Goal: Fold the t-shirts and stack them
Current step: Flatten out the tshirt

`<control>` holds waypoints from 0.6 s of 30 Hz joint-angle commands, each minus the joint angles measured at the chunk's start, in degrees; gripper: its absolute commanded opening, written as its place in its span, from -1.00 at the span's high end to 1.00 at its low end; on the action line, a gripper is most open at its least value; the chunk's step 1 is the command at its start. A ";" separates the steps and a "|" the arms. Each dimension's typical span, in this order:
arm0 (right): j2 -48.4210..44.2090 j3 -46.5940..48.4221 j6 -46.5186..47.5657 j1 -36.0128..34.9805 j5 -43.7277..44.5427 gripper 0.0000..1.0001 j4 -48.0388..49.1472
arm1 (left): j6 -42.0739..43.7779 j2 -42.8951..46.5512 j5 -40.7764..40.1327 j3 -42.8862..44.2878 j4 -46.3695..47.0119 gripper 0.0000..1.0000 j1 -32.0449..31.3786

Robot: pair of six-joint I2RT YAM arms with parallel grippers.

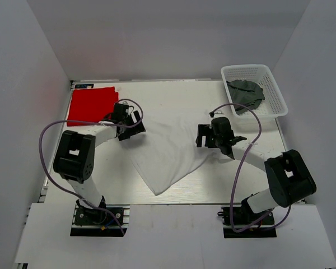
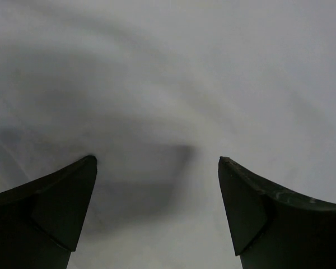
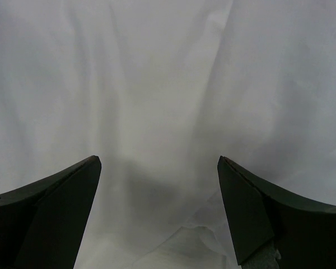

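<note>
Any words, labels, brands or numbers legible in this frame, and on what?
None can be read. The white t-shirt, red t-shirt, grey-green t-shirt and basket show no print. A small dark strip at the far left edge of the table may be a label, too small to read.

My left arm (image 1: 81,161) and right arm (image 1: 284,180) look alike: white tubular links between bulky black joint housings, and the biggest housing on each has a pale square opening in its side. A thin mauve-grey left cable (image 1: 42,147) and a matching right cable (image 1: 236,179) hang loose in wide loops. Each arm ends in a black base plate (image 1: 98,217). The left gripper (image 2: 157,162) and right gripper (image 3: 159,159) carry near-black wedge fingers (image 2: 50,213) with matte, bevelled inner faces.
</note>
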State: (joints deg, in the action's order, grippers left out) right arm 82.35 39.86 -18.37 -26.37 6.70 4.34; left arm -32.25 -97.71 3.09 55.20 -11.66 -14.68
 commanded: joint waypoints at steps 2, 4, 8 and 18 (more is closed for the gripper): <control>4.04 2.59 -1.49 -0.17 1.56 -0.81 1.03 | 0.87 -5.98 -3.35 8.49 -2.91 -1.00 -0.26; 5.10 3.65 -1.84 -0.08 2.70 -0.81 1.02 | 0.87 -10.54 -3.88 11.06 -3.54 -1.00 -0.26; 6.16 6.80 -1.41 0.18 4.02 -0.81 0.24 | 1.48 -19.14 -4.94 21.74 -5.47 -1.00 1.05; 1.60 9.10 -2.11 0.35 4.63 -0.81 -3.89 | 10.53 -28.25 -10.55 55.02 -21.21 -1.00 -0.09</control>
State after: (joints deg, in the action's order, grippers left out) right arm 87.68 47.59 -19.38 -26.37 9.43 2.52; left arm -25.17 -130.10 -5.21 105.73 -26.04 -14.44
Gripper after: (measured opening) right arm 0.904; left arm 0.995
